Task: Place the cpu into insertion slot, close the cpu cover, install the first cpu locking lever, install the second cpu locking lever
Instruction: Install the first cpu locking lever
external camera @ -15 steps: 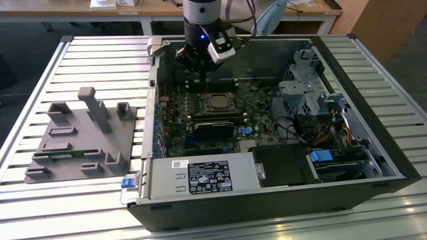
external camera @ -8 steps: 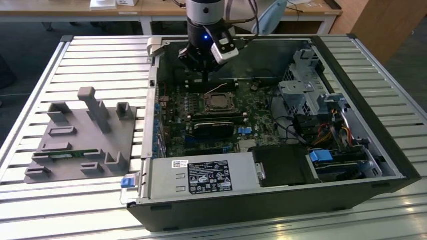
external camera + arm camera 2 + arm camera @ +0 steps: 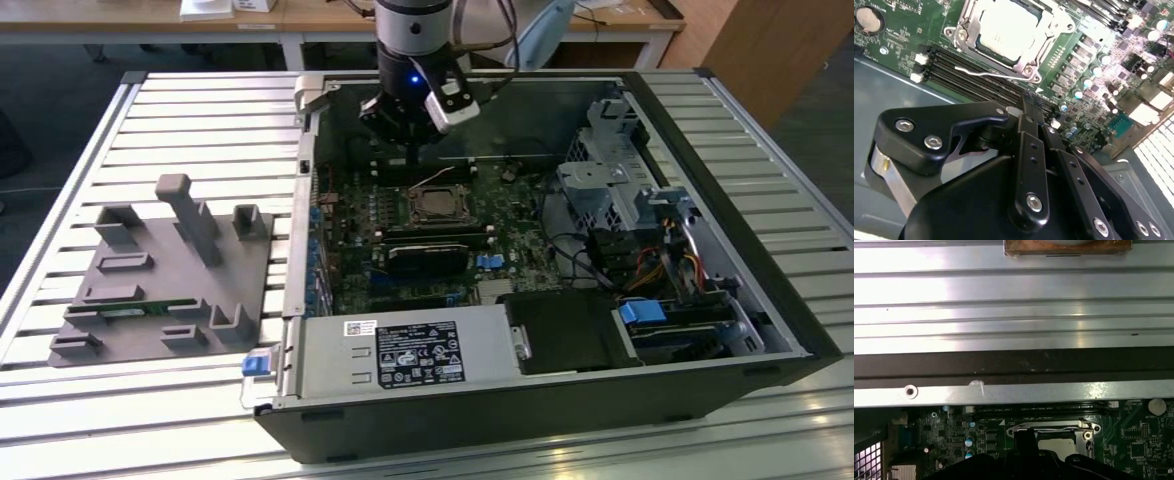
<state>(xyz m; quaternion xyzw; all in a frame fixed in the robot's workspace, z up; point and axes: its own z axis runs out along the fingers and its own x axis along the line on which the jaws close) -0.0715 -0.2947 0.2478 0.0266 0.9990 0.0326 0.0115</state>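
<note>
The cpu (image 3: 1003, 26) shows its silvery top in the insertion slot (image 3: 438, 204) on the green board. The cpu cover (image 3: 970, 31) lies flat around it as a metal frame. One thin wire locking lever (image 3: 985, 73) runs along the socket's edge, over the memory slots, with its free end sticking out. My gripper (image 3: 1030, 104) hangs above the board just beyond that edge, its black fingers (image 3: 1029, 150) together and holding nothing. In the exterior view the gripper (image 3: 411, 160) is just behind the socket, near the case's back wall. The socket (image 3: 1056, 440) appears past the gripper (image 3: 1024, 439) in the first wrist view.
The open computer case (image 3: 787, 330) lies on a slatted metal table (image 3: 80, 420). A black finned card (image 3: 424, 258), a power supply (image 3: 400, 355) and a drive cage (image 3: 607, 190) surround the socket. A grey fixture (image 3: 167, 270) stands at the exterior view's left.
</note>
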